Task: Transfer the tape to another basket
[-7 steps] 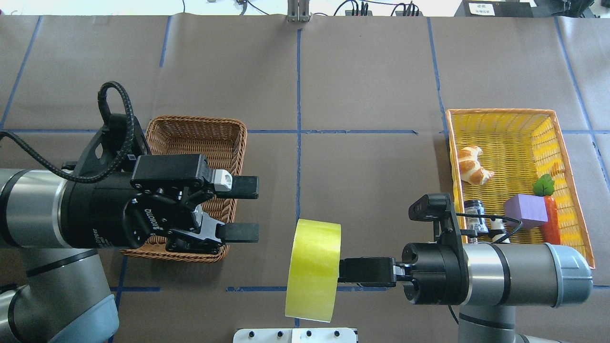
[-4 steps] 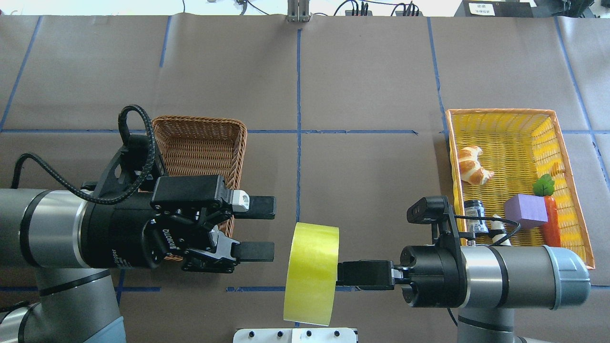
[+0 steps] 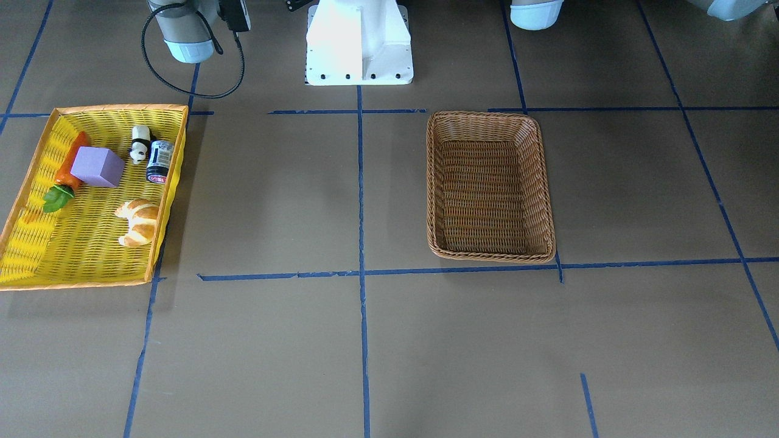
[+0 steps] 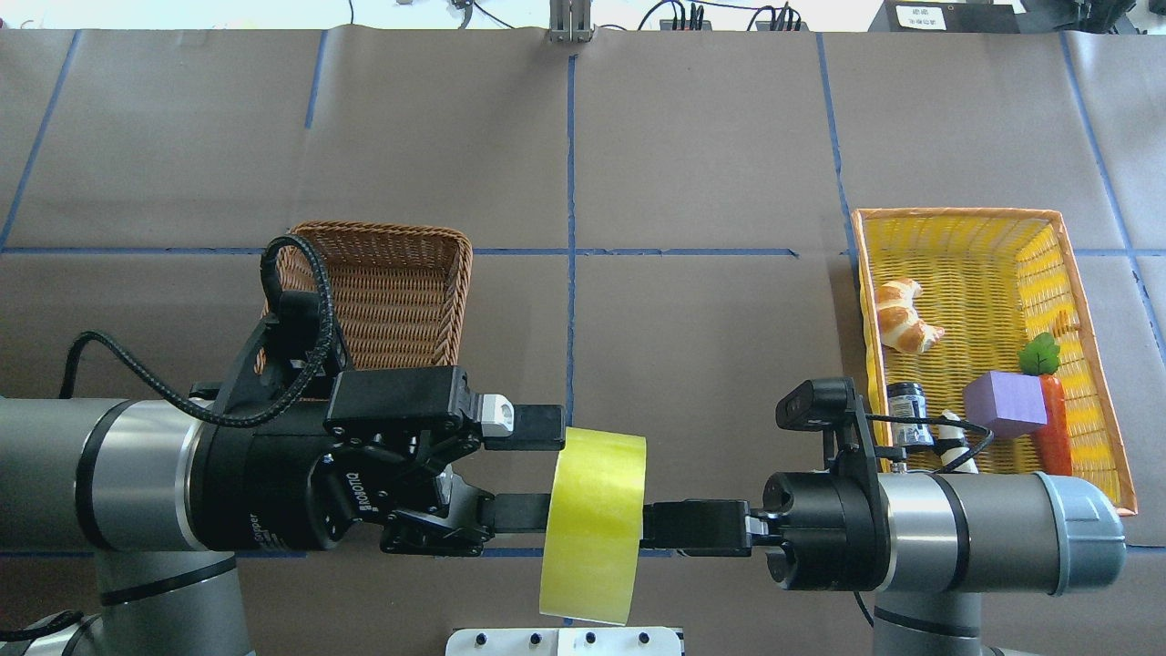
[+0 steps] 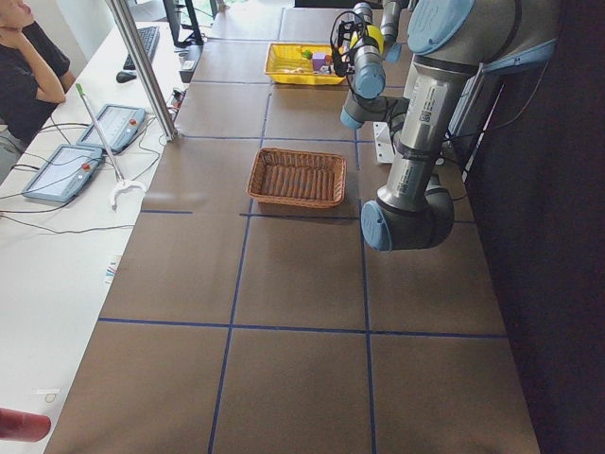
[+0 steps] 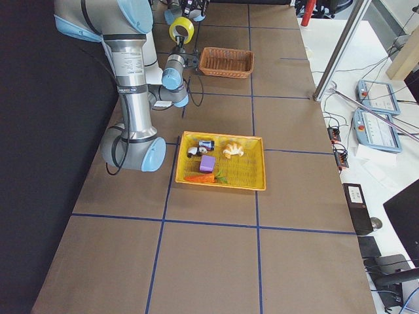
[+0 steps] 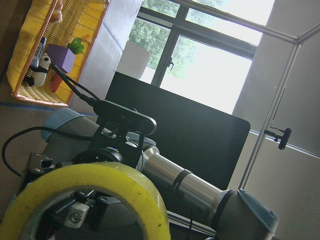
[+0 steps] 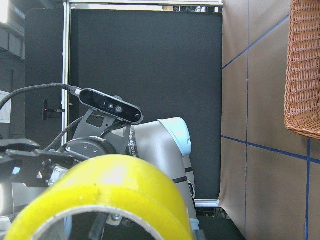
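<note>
The tape (image 4: pixel 592 524), a wide yellow roll, hangs on edge in the air near the table's front, between my two grippers. My right gripper (image 4: pixel 651 527) is shut on its right side and holds it up. My left gripper (image 4: pixel 539 469) is open. Its far finger (image 4: pixel 536 426) is at the roll's upper rim and its near finger (image 4: pixel 515 513) reaches the roll's left face. The roll fills the bottom of the left wrist view (image 7: pixel 100 195) and of the right wrist view (image 8: pixel 115 195). The brown wicker basket (image 4: pixel 401 282) stands empty behind my left arm; it shows whole in the front-facing view (image 3: pixel 490 182).
The yellow basket with an orange rim (image 4: pixel 966 219) stands at the right. It holds a croissant (image 4: pixel 902 319), a purple block (image 4: pixel 1002 401), a carrot (image 4: pixel 1052 428), a small dark bottle (image 4: pixel 906 405) and a panda figure (image 3: pixel 140 146). The white robot base (image 4: pixel 565 640) is at the front edge.
My left arm has moved right, from in front of the brown basket up to the tape, its fingers still open. My right gripper has held the tape almost still.
</note>
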Tool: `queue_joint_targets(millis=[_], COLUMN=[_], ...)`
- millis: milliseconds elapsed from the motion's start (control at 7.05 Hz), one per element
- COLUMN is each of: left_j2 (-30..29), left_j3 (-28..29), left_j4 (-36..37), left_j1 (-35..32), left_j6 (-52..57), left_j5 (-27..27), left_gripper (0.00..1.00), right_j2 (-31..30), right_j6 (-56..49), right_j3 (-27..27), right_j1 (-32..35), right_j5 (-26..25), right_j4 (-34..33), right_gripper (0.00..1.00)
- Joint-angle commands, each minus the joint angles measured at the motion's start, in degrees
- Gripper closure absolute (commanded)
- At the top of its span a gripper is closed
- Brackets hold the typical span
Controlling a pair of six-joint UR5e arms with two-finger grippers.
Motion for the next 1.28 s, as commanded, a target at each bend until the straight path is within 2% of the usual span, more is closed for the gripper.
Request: queue_joint_targets(millis=[0,284,710,852,994,1135], left_j2=[-0.6,-0.8,-0.9,-0.9,-0.9,-0.9], left_j3=[0.0,0.2,0.4,0.3,0.3,0.3], left_j4=[0.0,0.2,0.4,0.3,0.3,0.3], left_j1=[3.5,6.6,6.6,6.6,6.6,6.7], left_j6=[0.7,3.8,3.9,3.9,3.9,3.9], left_j5=[3.2,6.0,6.2,6.5,6.5,6.5], left_gripper=[0.00,0.00,0.01,0.19,0.44,0.62], right_j2=[0.1,0.1,0.1,0.1,0.1,0.1], right_j6=[-0.1,-0.1,-0.1,-0.1,-0.1,-0.1], right_j3=[0.0,0.0,0.0,0.0,0.0,0.0], right_j1=[-0.5,-0.7,-0.9,-1.0,-1.1,-1.1], right_j5=[-1.0,-0.9,-1.0,-1.0,-1.0,-1.0], right_j4=[0.0,0.0,0.0,0.0,0.0,0.0], right_gripper=[1.00,1.00,1.00,1.00,1.00,1.00])
